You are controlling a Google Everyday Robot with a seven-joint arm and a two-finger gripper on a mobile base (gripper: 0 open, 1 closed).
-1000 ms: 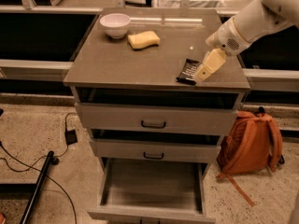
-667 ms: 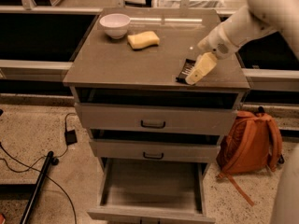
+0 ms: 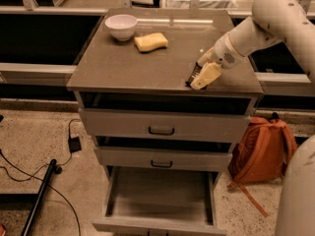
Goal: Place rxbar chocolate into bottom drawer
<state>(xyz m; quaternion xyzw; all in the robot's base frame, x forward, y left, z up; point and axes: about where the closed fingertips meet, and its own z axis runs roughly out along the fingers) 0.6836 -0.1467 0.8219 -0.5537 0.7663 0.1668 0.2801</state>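
Claw: the cream two-finger gripper (image 3: 201, 80) sits low at the front right of the brown cabinet top (image 3: 123, 63), its tip down on the bar; its fingers stand well apart, though whether they are closing cannot be told.
Bar: the rxbar chocolate (image 3: 193, 75), a small flat bar in a black wrapper, lies on the top directly under and just behind the claw, mostly hidden by it, close to the front edge.
Change: over the last second the claw has slid left and toward the front edge, settling onto the bar rather than beside it.
Meaning: this looks like the grasp stage; the bar is not lifted yet, so the task is early.
Drawer: the bottom drawer (image 3: 160, 223), a wide grey box with a bare floor, stands pulled out well below the claw and to its left, ready to receive.
Other things: a yellow sponge-like block (image 3: 150, 42) and a white bowl (image 3: 121, 26) sit well behind and left of the claw.
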